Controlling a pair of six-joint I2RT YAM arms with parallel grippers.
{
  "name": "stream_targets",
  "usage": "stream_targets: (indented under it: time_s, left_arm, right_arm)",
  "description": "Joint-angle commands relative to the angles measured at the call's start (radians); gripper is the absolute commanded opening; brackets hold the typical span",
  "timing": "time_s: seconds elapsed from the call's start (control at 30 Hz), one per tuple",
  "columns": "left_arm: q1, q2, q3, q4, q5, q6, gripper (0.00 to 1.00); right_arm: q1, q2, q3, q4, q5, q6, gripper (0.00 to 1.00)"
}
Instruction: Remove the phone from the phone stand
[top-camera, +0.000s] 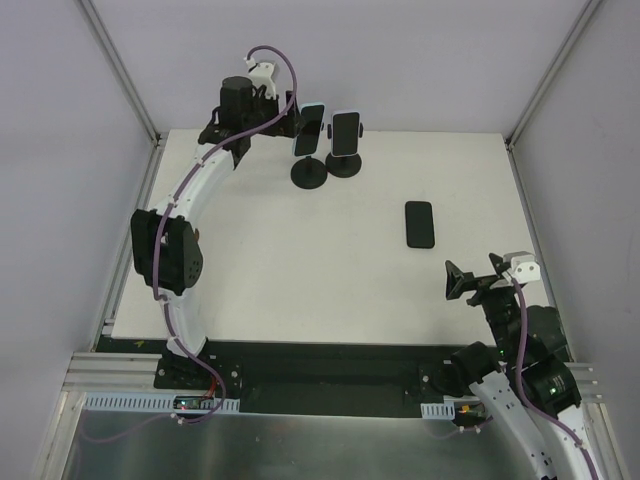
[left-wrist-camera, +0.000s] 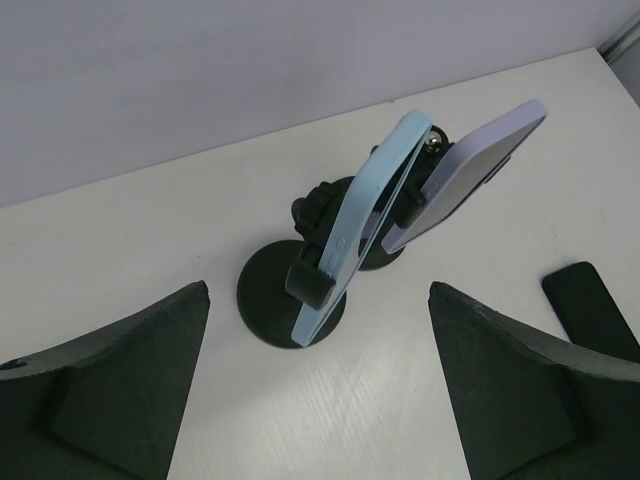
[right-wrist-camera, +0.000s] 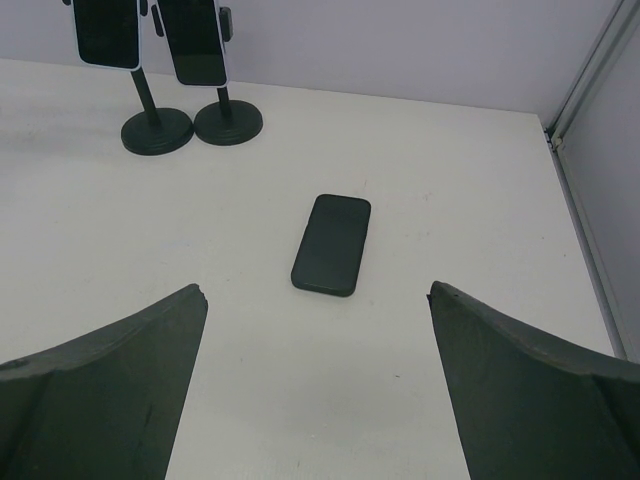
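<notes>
Your left gripper (left-wrist-camera: 318, 292) has its fingers (left-wrist-camera: 140, 370) spread wide with nothing between them. The blue-cased phone (left-wrist-camera: 365, 215) stands just ahead of the gap, seen nearly edge-on, clamped in its stand (left-wrist-camera: 268, 300) at the far edge of the table (top-camera: 300, 270).

That edge-on angle is your first risk. If you close along this line, the pads may catch the clamp arm (left-wrist-camera: 305, 282) low on the phone's near edge as well as the phone. Grip both together and the lift probably takes the whole stand with it.

The second risk sits just behind: a lilac-cased phone (left-wrist-camera: 470, 175) on a second stand (left-wrist-camera: 385, 258). The two round bases are so close that you cannot tell whether they touch. One finger has little room to pass between the phones, so a wide approach may knock the neighbour over. The stands look top-heavy, and a sideways tug, rather than a pull along the clamp, could topple the one you want.

Your right gripper (right-wrist-camera: 318, 292) is likewise wide open and empty at the front right, well apart from the stands. It faces a dark phone (right-wrist-camera: 332, 244) lying flat on the table. It offers no brace to the base, so any stiffness in the clamp falls on the left arm alone.
</notes>
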Motion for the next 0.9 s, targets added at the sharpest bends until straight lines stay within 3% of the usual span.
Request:
stream_targets:
  time_s: [0.0, 0.33, 0.53, 0.67, 0.8, 0.87]
  left_arm:
    - [-0.010, 0.076, 0.096, 0.126, 0.083, 0.041, 0.86]
    - [-0.010, 0.211, 0.141, 0.346, 0.189, -0.020, 0.50]
    - [-0.010, 0.227, 0.113, 0.387, 0.255, -0.059, 0.33]
    - [-0.010, 0.151, 0.020, 0.438, 0.260, -0.050, 0.14]
    - [-0.012, 0.054, -0.081, 0.456, 0.249, -0.043, 0.01]
    - [-0.012, -0.011, -0.140, 0.455, 0.239, -0.043, 0.00]
  right_arm:
    - [0.006, 0.025, 0.001, 0.049, -0.012, -0.008, 0.96]
    - [0.006, 0.047, -0.001, 0.051, -0.012, -0.015, 0.96]
    - [0.005, 0.062, 0.001, 0.052, -0.009, -0.018, 0.96]
    - [0.006, 0.065, -0.001, 0.054, -0.012, -0.018, 0.96]
    - [0.005, 0.062, -0.001, 0.057, -0.014, -0.017, 0.96]
    - [0.006, 0.056, -0.001, 0.055, -0.018, -0.015, 0.96]
